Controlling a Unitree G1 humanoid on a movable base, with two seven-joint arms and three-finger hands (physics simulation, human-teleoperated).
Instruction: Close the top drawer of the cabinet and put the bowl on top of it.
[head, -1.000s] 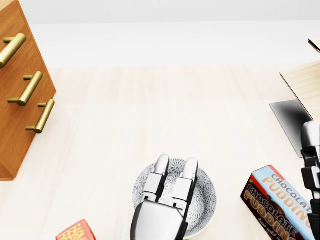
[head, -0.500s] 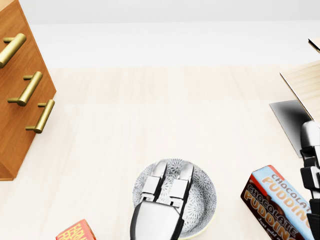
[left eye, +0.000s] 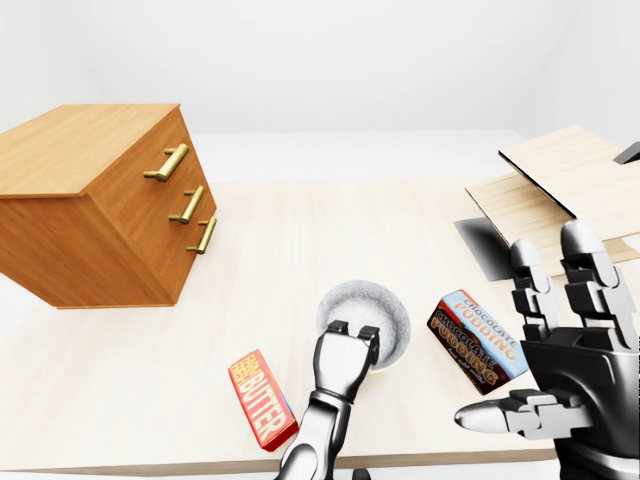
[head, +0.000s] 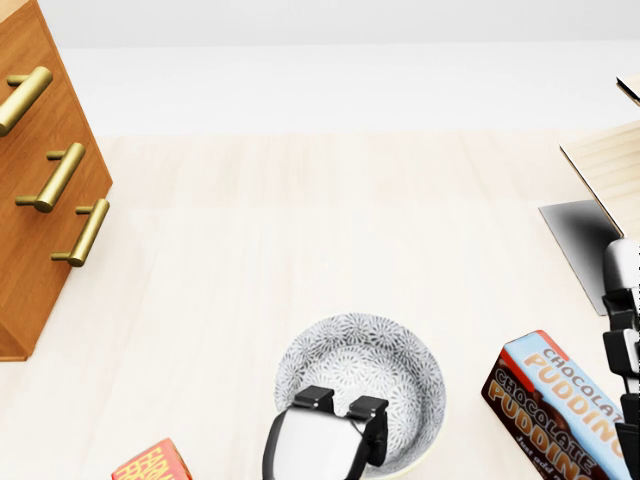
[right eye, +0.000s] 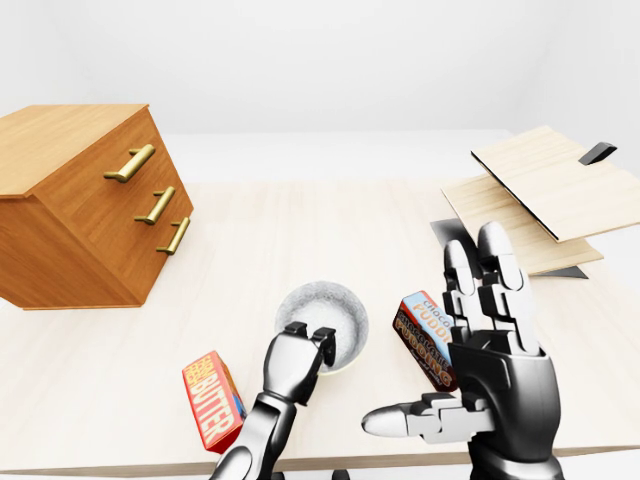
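Note:
The patterned grey bowl (head: 368, 362) sits on the light wooden table (head: 300, 230) near the bottom middle of the head view. My left hand (head: 338, 408) has its fingers curled over the bowl's near rim, shut on it. My right hand (left eye: 535, 335) is raised at the right with its fingers spread open, holding nothing. The wooden cabinet (left eye: 95, 200) stands at the left of the table. Its three brass-handled drawers sit flush, including the top drawer (left eye: 167, 162). The cabinet's flat top is bare.
A chocolate pudding box (head: 555, 405) lies just right of the bowl, and a red butter box (left eye: 262, 398) lies to its lower left. Light wooden boards (left eye: 565, 185) and a dark grey sheet (head: 583, 240) occupy the table's right side.
My left hand's fingers, stretched flat over the bowl a second ago, have curled down onto its near rim. The bowl has shifted slightly to the right. The right hand has barely moved.

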